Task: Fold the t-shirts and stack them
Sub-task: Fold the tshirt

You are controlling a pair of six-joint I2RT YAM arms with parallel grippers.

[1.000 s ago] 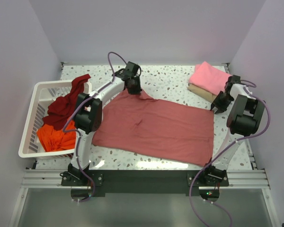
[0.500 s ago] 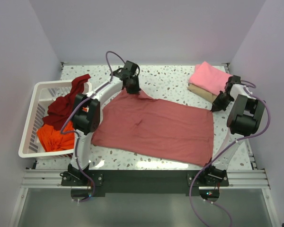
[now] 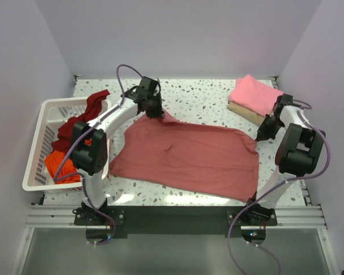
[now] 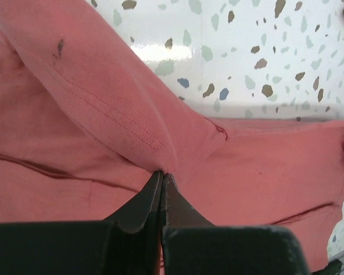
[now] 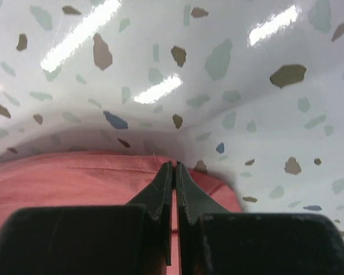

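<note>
- Table [image 3: 206,97]: rose-red t-shirt [image 3: 189,157] spread mid-table, not yet folded.
- Basket [image 3: 34,154], left: maroon t-shirt [image 3: 74,126] & orange t-shirt [image 3: 60,166] inside (2 to go).
- Pink t-shirt [image 3: 252,94]: folded, far right, on a folded tan one, so approx. 2 done.
- Left hand [image 4: 162,175] pinches the shirt's far-left corner; right hand [image 5: 173,166] pinches its far-right corner.

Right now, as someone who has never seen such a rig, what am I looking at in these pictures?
Two robot arms stand at the near edge of a speckled table. One picture looks down from above; the other two come from a camera on each wrist. The left gripper and right gripper are each shut on the far edge of the spread rose-red t-shirt. A pink t-shirt lies folded at the back right on a tan item. A white basket on the left holds a maroon t-shirt and an orange t-shirt.
</note>
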